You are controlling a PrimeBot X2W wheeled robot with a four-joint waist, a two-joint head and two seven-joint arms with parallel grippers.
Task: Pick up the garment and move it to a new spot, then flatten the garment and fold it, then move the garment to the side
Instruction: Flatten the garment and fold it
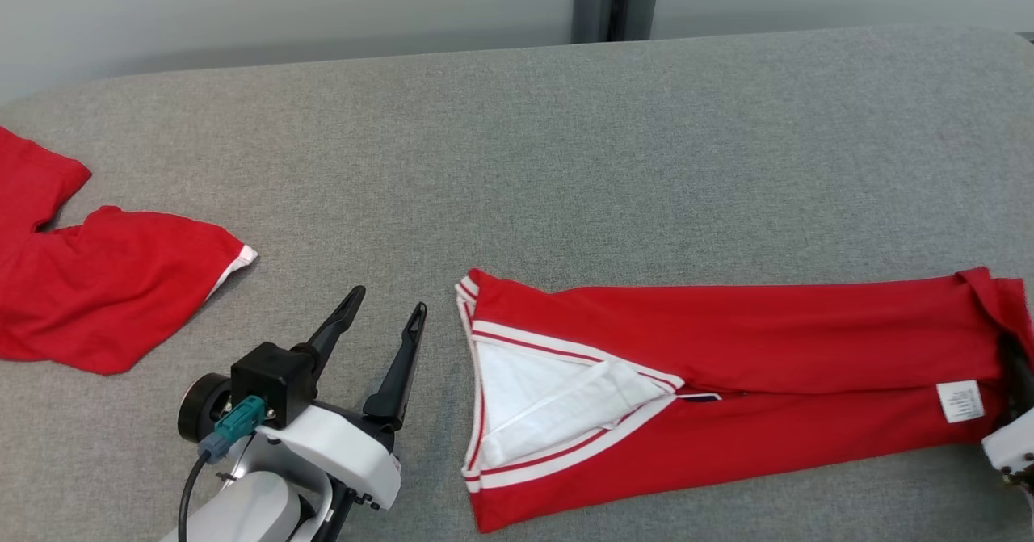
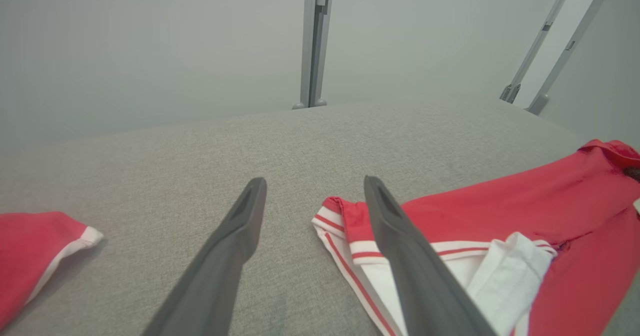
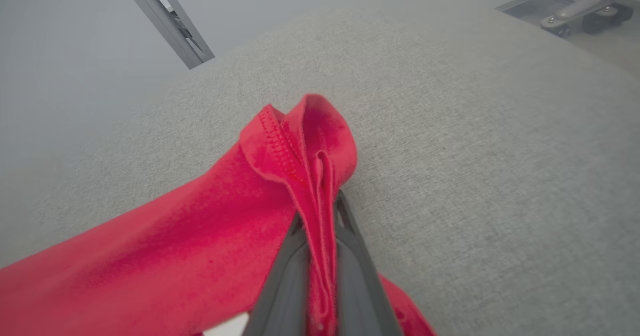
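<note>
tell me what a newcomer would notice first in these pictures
The eye goes first to the long red garment, folded lengthwise on the grey table right of centre, its white, red-striped trim showing at the left end. At its far right end the right gripper is shut on a bunched red hem. The left gripper stands open at the lower left, between that garment and a second red garment at the left edge.

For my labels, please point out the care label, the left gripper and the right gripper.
care label (image 1: 960,401), head view, the tag's middle
left gripper (image 1: 388,300), head view, midway between its open fingertips
right gripper (image 3: 320,208), right wrist view, midway between fingertips pinching the garment (image 3: 150,256)
</note>
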